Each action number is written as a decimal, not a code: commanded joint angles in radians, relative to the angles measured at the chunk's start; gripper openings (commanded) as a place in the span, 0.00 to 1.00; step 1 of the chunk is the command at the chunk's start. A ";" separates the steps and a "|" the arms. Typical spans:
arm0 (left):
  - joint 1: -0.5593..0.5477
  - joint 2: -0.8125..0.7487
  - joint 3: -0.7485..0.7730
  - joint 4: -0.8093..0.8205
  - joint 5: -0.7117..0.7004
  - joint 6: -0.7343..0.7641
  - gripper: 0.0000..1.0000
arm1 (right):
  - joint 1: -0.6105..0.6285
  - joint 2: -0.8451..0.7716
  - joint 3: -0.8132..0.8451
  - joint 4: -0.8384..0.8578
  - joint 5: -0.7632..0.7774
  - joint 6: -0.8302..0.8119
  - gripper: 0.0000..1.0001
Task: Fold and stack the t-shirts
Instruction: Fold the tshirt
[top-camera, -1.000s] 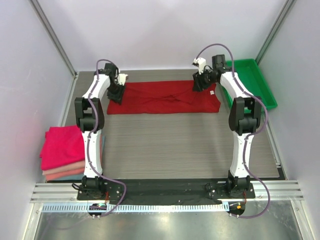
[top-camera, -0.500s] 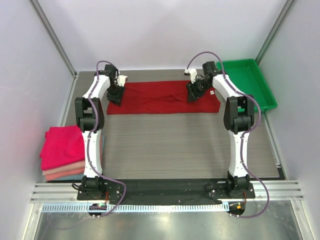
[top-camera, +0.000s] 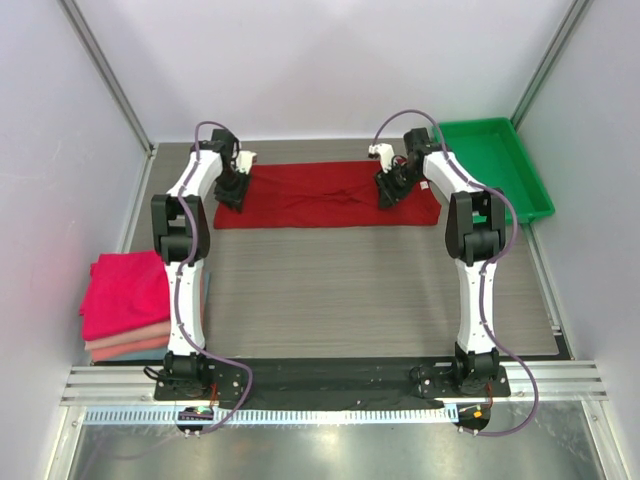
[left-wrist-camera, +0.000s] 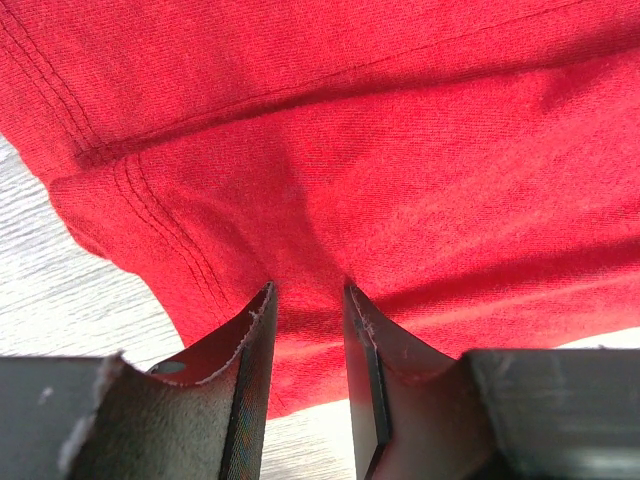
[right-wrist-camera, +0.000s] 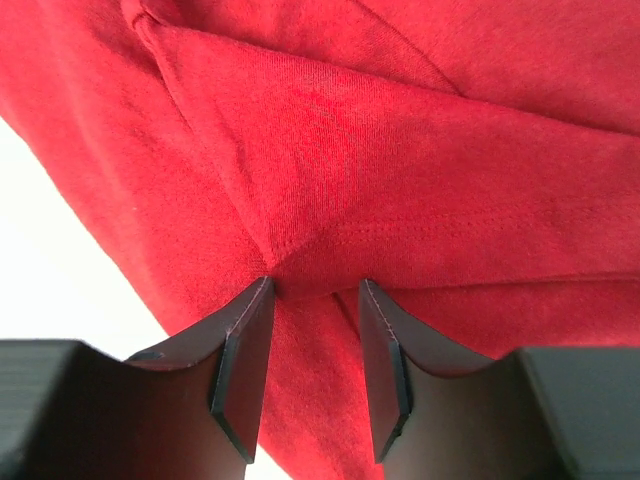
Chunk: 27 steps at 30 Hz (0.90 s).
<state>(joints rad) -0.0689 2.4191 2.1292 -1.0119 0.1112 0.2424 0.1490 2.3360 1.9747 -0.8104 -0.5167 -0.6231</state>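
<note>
Little of either grip could be read from the top view. There the left end effector (top-camera: 232, 192) and the right end effector (top-camera: 388, 190) were shown only as small dark shapes set down on the crimson t-shirt (top-camera: 320, 195), and the standing of their jaws was lost. The shirt was seen laid as a long folded band across the far part of the table (top-camera: 350, 290). It was stretched between the two end effectors, its left end under the left one and a short part carried on past the right one. The green tray (top-camera: 495, 160) was seen near that end, to the right of the right end effector. Well apart from the left end effector, to its left and nearer the arm bases, a stack of folded t-shirts (top-camera: 122, 295) was shown, magenta-pink on top with salmon and paler layers beneath. Its right edge was covered by the left arm, and the number of shirts could not be counted. The left wrist view was filled with red cloth, cut off on all sides but one corner. A stitched hem was shown ahead and to the left, and the fingers (left-wrist-camera: 250, 380) were brought close together with a ridge of cloth run into the open gap between their tips. In the right wrist view the fingers were set somewhat wider, with creases of a gathered fold run into the gap. Whether that cloth was pinched or only straddled could not be told, and the surface to the left was washed out white.
</note>
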 joint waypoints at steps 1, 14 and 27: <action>-0.003 0.015 -0.009 -0.001 -0.019 -0.008 0.34 | 0.014 0.014 0.033 -0.010 0.015 -0.015 0.45; -0.011 0.020 -0.011 -0.001 -0.033 -0.005 0.34 | 0.027 0.000 0.059 -0.021 0.020 -0.036 0.10; -0.012 0.011 -0.009 0.001 -0.042 -0.002 0.34 | 0.103 0.051 0.280 0.095 0.148 -0.098 0.12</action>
<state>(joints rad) -0.0792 2.4199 2.1292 -1.0119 0.0822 0.2424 0.2279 2.3661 2.1529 -0.8051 -0.4122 -0.7128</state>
